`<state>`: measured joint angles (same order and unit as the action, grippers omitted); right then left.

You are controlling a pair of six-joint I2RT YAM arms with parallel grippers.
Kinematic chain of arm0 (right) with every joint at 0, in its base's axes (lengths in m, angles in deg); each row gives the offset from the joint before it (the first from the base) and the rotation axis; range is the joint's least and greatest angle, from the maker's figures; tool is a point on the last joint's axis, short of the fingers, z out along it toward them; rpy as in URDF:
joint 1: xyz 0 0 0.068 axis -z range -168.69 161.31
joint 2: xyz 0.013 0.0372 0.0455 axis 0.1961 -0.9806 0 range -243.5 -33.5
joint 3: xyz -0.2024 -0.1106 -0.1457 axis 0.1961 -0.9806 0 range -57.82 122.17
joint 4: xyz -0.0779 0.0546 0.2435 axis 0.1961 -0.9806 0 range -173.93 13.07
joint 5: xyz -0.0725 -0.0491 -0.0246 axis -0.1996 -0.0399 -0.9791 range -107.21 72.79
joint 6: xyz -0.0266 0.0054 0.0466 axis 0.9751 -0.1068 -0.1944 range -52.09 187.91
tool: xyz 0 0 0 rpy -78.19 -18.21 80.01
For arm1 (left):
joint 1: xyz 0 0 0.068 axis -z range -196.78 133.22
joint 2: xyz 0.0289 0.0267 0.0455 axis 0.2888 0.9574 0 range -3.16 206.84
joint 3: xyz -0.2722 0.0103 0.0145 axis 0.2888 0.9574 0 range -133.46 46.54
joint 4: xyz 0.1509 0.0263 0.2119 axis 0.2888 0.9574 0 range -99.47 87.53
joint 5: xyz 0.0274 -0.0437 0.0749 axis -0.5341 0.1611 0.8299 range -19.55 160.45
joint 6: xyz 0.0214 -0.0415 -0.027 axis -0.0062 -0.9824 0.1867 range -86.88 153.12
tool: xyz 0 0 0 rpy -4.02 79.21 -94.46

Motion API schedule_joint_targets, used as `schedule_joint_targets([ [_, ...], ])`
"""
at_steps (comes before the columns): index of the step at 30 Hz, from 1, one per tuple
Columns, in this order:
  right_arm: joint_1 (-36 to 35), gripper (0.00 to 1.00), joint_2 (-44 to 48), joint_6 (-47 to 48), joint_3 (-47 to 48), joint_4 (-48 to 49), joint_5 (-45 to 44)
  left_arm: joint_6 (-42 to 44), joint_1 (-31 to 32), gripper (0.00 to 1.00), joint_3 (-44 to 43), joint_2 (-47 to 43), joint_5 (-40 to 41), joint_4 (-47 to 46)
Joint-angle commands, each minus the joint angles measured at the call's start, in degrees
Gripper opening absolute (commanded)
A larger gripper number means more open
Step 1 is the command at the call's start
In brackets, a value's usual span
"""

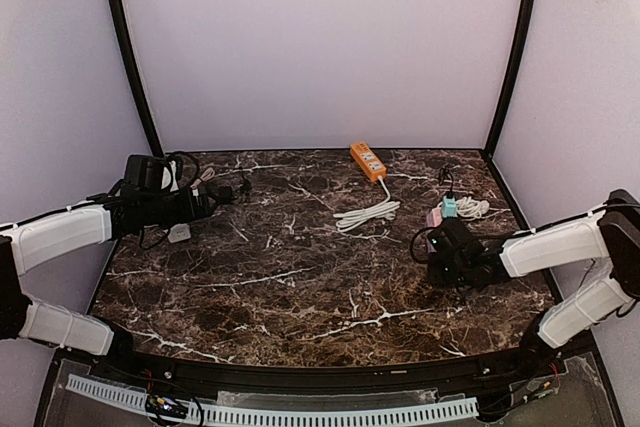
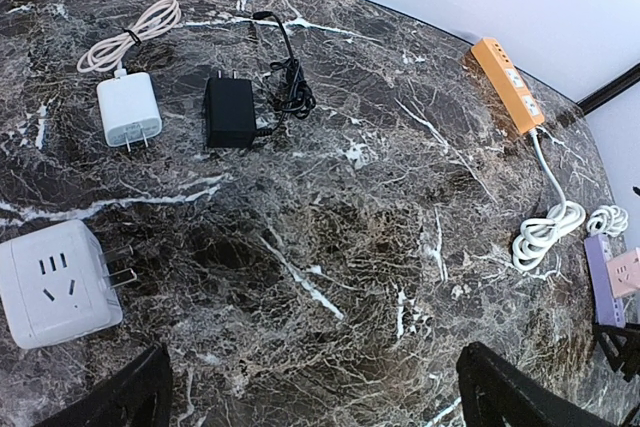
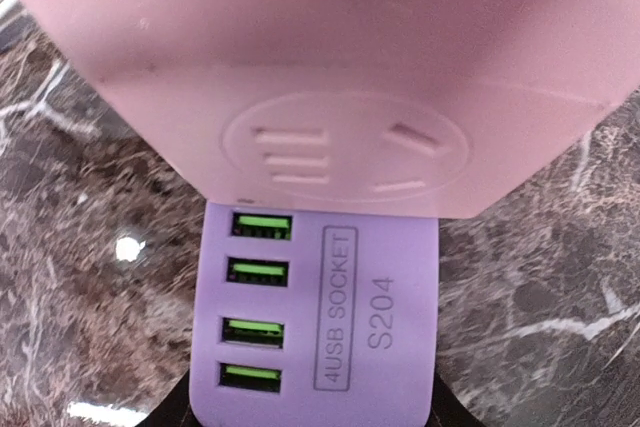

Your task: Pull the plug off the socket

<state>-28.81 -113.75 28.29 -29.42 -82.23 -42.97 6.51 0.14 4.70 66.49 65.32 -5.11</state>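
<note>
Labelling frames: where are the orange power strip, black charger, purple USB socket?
orange power strip (image 1: 368,161), top view, top face.
black charger (image 2: 230,112), left wrist view, body.
purple USB socket (image 3: 330,312), right wrist view, printed face.

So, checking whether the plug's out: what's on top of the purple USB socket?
A pink adapter block covers the far end of the purple socket. Its four green USB ports show; whatever lies under the block is hidden.

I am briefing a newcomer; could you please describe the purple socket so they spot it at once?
Look at the right side of the dark marble table, at the right gripper. There is a flat purple socket with a pink block plugged into it. Unlike the orange power strip farther back, it shows four green USB ports.
</note>
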Motion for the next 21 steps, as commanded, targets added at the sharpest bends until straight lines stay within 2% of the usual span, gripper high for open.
schedule_joint_targets([
  [1, -6.5, 0.30, -0.9, 1.5, 2.8, 1.7, 1.3, -0.2, 0.3, 1.00, -0.7, -0.5, -0.3, -0.4],
  [7, -12.8, 0.27, 0.8, -4.1, 2.4, -4.0, 3.3, 0.0, 0.2, 1.00, -0.7, -1.4, 0.1, 0.3],
  [16, -27.9, 0.22, 12.3, -14.4, -3.3, -9.3, 5.6, -0.6, 0.3, 0.99, -1.1, -1.4, -0.2, 0.4],
  [21, -35.0, 0.21, 8.7, -13.1, -2.3, -8.8, 5.7, -0.5, 0.4, 1.00, -1.8, -1.1, -0.5, 0.5],
])
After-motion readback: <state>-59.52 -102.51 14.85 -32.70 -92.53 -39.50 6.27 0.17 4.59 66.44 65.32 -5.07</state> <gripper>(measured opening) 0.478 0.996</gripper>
